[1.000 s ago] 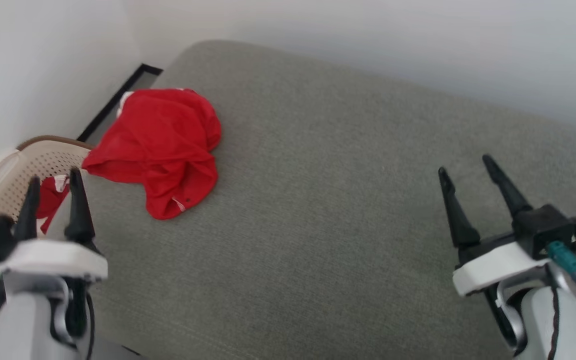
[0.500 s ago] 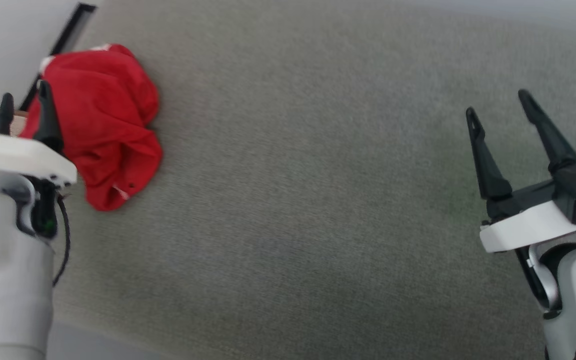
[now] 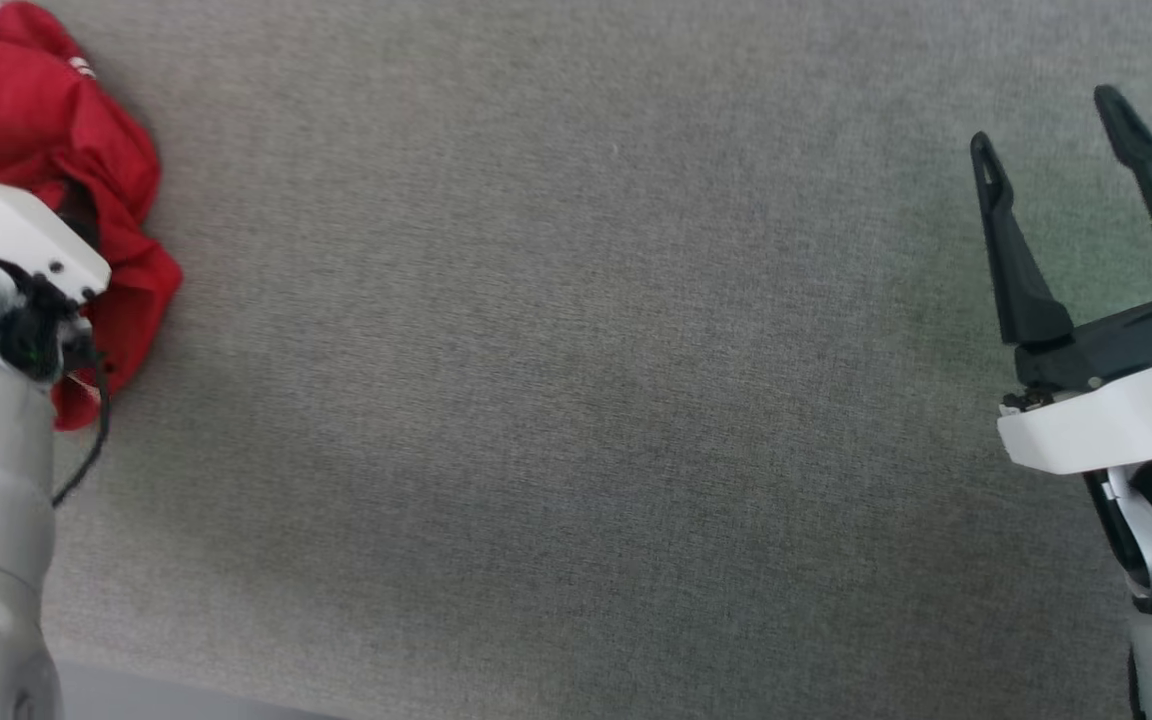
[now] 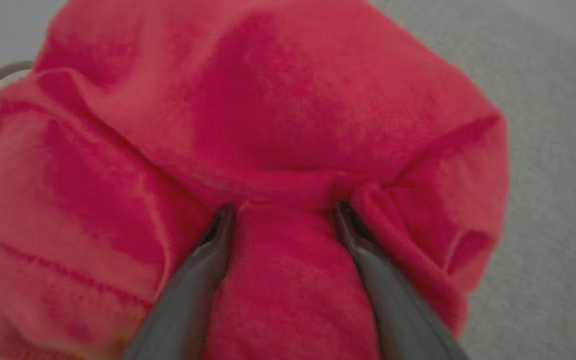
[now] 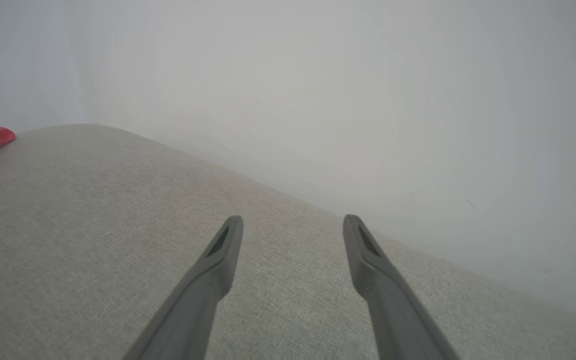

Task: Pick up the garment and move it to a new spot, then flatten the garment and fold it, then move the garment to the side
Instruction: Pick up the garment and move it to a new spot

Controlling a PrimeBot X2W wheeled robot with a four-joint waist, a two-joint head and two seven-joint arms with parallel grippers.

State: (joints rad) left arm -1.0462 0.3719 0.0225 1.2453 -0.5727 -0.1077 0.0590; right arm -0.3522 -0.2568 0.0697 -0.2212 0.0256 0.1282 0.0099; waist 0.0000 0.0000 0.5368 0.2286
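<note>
Found the right gripper (image 3: 1044,118) at 3 o'clock in the head view, fingers spread wide above the grey fabric surface (image 3: 576,400), gripping nothing. Found the left gripper (image 4: 283,209) likewise spread, both tips pressed into the garment (image 3: 31,115), a ridge of red cloth between them, unpinched. Located the garment bunched on the surface at 10 o'clock, with white striped trim at its far edge. Noted a pale wall (image 5: 348,100) beyond.

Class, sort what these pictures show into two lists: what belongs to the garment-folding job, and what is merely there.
Belongs to the job: garment; left gripper, open, fingertips against the garment; right gripper, open, well apart from it.
Merely there: grey padded surface; pale wall.
</note>
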